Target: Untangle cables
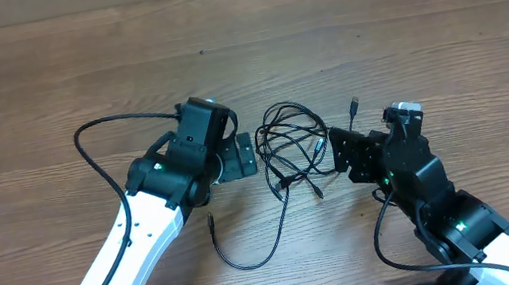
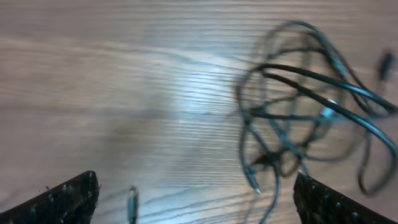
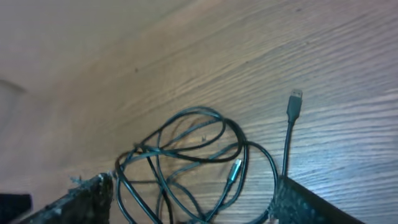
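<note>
Left gripper: nearest item in the left wrist view. Black ribbed fingers sit at both lower corners with the jaws spread wide and nothing held. One small plug end lies on the wood between them.
Right gripper: jaws likewise wide apart, holding nothing. Part of the bundle lies in the gap, but no pinch is visible.
Brown wood-grain table: largest item; it carries everything else.
White-and-black left arm: enters from lower left. Its gripper faces the left edge of the bundle, just beside it.
White-and-black right arm: enters from lower right. Its gripper faces the right edge of the bundle.
Bundle of thin black cords: task item. It lies flat at table centre between the two grippers, as several overlapping loops that cross one another.
Loose tail: one cord leaves the bundle downward and curves in a wide arc toward the left arm, ending at the small plug end.
Silver-tipped USB plug: sits on a straight lead up and right of the loops, near the right gripper.
Handling (judgement): the cords look light, limp and smooth-sheathed. They will probably drag across the wood rather than resist, and a single strand may slip through wide pads.
Grip point (judgement): take the lead just behind the USB plug, or the loose tail near its end. Both lie clear of the crossings, so a pull there should draw one cord out without tightening the loops.
</note>
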Controlling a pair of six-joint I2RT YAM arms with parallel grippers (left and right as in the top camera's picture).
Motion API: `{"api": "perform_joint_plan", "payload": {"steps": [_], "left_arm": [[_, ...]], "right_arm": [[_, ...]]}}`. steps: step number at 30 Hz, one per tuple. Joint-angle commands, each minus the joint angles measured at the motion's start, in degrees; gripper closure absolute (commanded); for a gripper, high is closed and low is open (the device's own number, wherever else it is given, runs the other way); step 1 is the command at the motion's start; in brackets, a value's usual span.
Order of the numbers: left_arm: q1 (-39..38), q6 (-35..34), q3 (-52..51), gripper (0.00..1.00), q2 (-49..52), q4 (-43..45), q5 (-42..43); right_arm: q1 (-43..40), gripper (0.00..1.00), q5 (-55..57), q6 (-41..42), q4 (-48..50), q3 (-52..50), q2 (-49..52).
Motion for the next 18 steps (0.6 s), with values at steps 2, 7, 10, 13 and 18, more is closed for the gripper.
{"api": "perform_joint_plan", "payload": {"steps": [2,7,10,13,18], "left_arm": [[2.84,-8.35,1.14,0.0,-0.02,-1.18,-5.16],[4.2,-9.73,1.14,0.0,0.0,-0.57,-5.2],[4.2,-9.18,1.14,0.0,0.0,-0.57,-5.29],[4.2,-9.07,1.11,0.0,0.0,-1.14,-10.6],[4.2,-9.07,1.11,0.0,0.0,-1.11,-11.19]], "right_arm": [[-0.15,0.16,-8.7,-16.92,0.2,1.75,4.39],[-0.15,0.18,-17.29,-26.47,2.58,1.75,13.44],[-0.15,0.18,-18.12,-26.6,5.75,1.75,19.58],[-0.13,0.18,-26.49,-28.57,9.16,1.75,24.79],[-0.15,0.41,-27.28,-28.57,9.9,1.75,25.05]]}}
